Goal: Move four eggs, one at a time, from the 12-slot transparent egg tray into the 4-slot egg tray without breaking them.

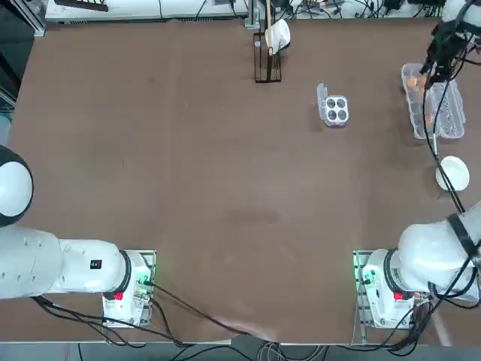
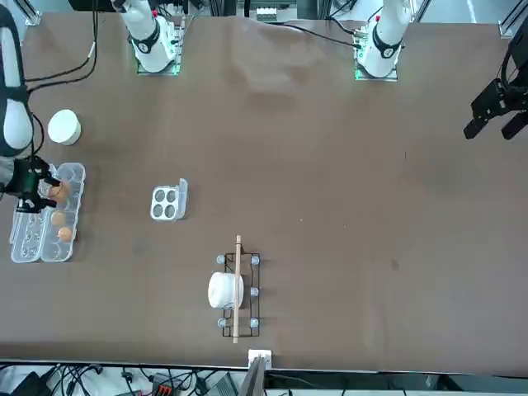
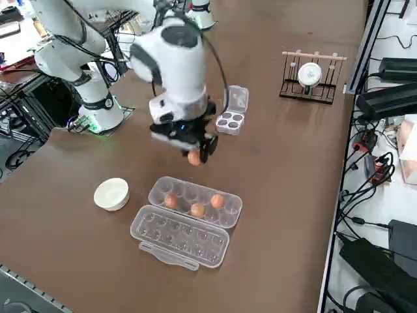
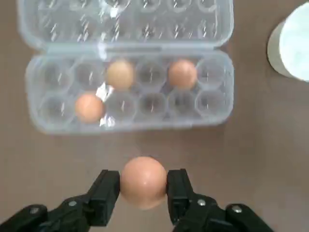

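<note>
One egg is held between the fingers of the right hand, above the surface, with the 12-slot transparent egg tray just past it. The egg could be dropped or cracked if it is squeezed wrong. The 4-slot egg tray, farther away, is seen empty. The grip underneath is hidden.

A brown surface carries everything. At its far right lies the long clear egg tray, lid open, with a white bowl just nearer. The small four-cup tray sits left of them, and a wire rack stands at the far edge.
</note>
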Available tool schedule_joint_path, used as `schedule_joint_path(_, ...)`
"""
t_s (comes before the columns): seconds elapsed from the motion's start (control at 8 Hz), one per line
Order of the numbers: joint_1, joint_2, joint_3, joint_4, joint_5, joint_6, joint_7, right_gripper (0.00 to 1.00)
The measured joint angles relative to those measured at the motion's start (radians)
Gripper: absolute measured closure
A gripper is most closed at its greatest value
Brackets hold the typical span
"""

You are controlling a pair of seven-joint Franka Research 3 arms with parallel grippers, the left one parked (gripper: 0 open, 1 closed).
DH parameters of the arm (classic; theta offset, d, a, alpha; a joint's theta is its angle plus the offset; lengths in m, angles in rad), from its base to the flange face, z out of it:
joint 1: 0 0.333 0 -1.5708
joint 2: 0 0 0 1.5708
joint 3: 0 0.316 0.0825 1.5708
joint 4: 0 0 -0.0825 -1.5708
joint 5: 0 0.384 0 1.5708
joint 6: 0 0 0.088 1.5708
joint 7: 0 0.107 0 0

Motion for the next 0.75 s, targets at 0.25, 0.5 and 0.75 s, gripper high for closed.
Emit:
schedule_joint_path(0.25,0.127,-0.016,0.004,0.073,0.004,-0.106,0.01,0.42)
schedule_joint_path(0.5,0.223,-0.011,0.005,0.091,0.046,-0.116,0.092,0.42)
schedule_joint_path(0.75,0.283,0.017,0.005,0.091,0.105,-0.09,0.22,0.42)
